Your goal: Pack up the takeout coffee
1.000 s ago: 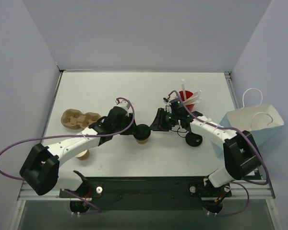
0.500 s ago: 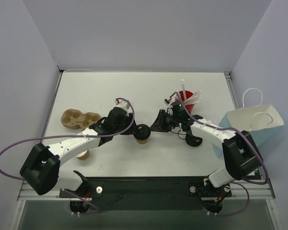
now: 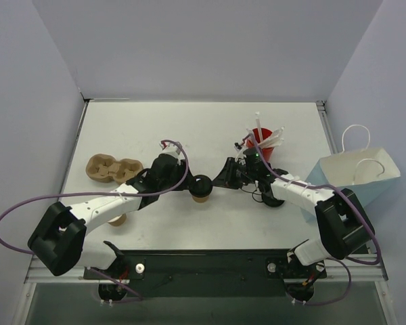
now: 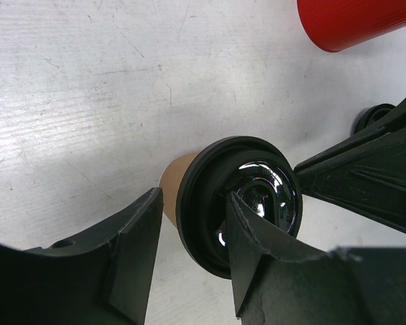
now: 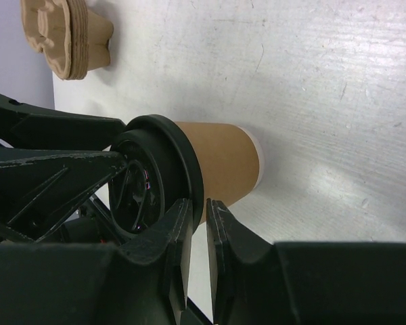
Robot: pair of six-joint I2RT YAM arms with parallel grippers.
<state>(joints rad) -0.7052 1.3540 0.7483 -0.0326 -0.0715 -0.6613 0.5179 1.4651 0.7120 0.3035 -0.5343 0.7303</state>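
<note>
**A:** Where does the coffee cup (image 3: pixel 201 188) stand?

**B:** Upright on the table (image 3: pixel 128 128), about midway across, with a gripper on either side. The bag (image 3: pixel 355 175) is well apart from it, at the right edge.

**A:** And the jaws?

**B:** The left gripper (image 4: pixel 193 203) is open to a middling width. One finger hangs over the black lid (image 4: pixel 260 196) and the other sits outside the paper wall. A sliver of tan shows beside that one, so I judge it isn't pressing. The right gripper (image 5: pixel 197 206) is narrow, with its tips right at the lid's rim. Whether they pinch the rim I cannot tell.

**A:** What worries you?

**B:** The hold, mostly. If the lift goes by the rim alone, the lid could pop off and the cup would drop. I'd guess it is only a snap fit.

**A:** And two grippers at once?

**B:** Their fingers are very close across the lid. If either one closes or shifts sideways, it could shove the cup over — it looks light and narrow at the foot — or knock the other's fingers.

**A:** Further on?

**B:** The way to the bag runs near the red cup (image 3: pixel 260 137) of straws, and a wide swing could catch it. The bag's mouth looks soft too — a cup lowered off-centre might fold the edge rather than go in.
</note>
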